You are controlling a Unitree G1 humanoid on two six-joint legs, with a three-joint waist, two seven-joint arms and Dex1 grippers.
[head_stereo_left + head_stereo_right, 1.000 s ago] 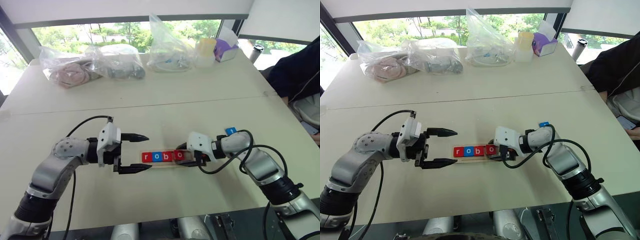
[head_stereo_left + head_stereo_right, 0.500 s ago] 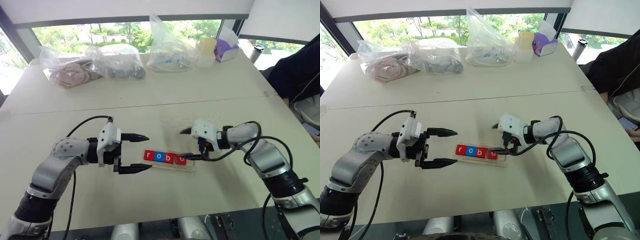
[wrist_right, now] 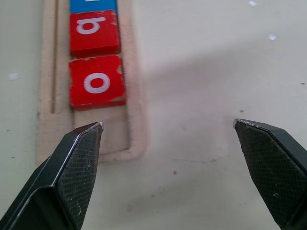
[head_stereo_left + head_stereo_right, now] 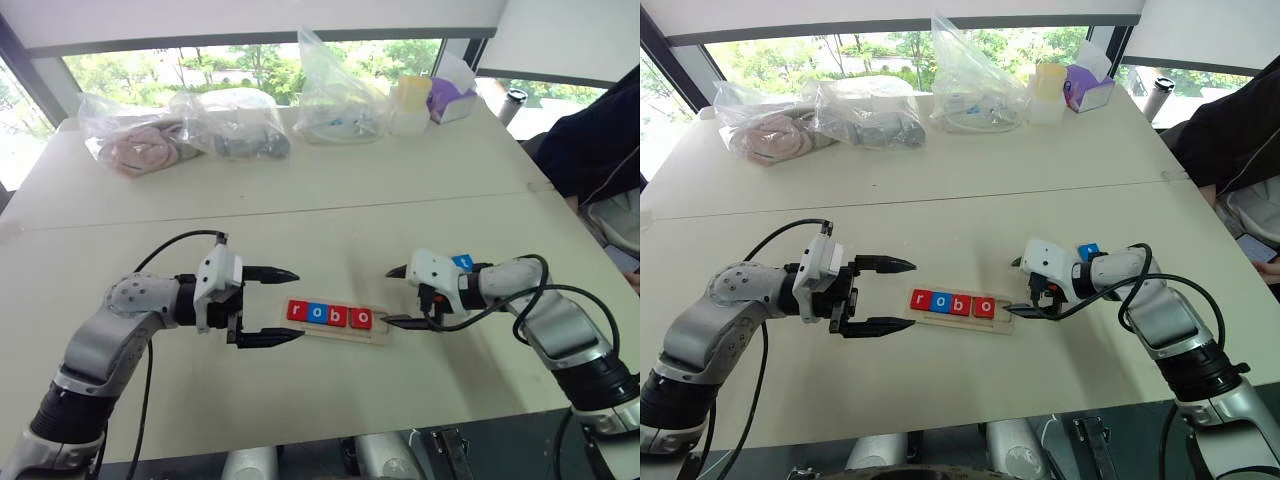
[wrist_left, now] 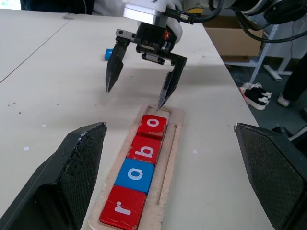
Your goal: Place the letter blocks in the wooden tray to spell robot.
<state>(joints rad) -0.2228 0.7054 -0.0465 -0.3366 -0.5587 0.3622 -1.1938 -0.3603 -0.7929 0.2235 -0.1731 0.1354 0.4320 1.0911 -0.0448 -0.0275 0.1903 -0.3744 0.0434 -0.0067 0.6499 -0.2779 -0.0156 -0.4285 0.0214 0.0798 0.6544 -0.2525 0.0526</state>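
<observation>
The wooden tray [image 4: 381, 337] lies between my grippers. It holds a row of letter blocks: red r [image 4: 297, 311], blue o [image 4: 318, 313], red b [image 4: 339, 316] and red o [image 4: 361, 319]. Its right end slot [image 3: 108, 136] is bare. A blue block [image 4: 461, 262] lies on the table behind my right wrist, its letter partly hidden. My right gripper [image 4: 386, 296] is open and empty just off the tray's right end, one fingertip by the rim. My left gripper [image 4: 299, 304] is open and empty at the tray's left end, pointing along it.
Clear plastic bags [image 4: 230, 122] with items, a yellow-lidded container [image 4: 411, 103] and a purple tissue box [image 4: 452, 95] line the far edge of the table. A person in dark clothes [image 4: 595, 150] sits at the right. A seam [image 4: 300, 212] crosses the tabletop.
My right gripper let go of the red o in the tray, opened and drew back to the right, uncovering the blue block. The tray turned slightly. The left arm stayed still.
</observation>
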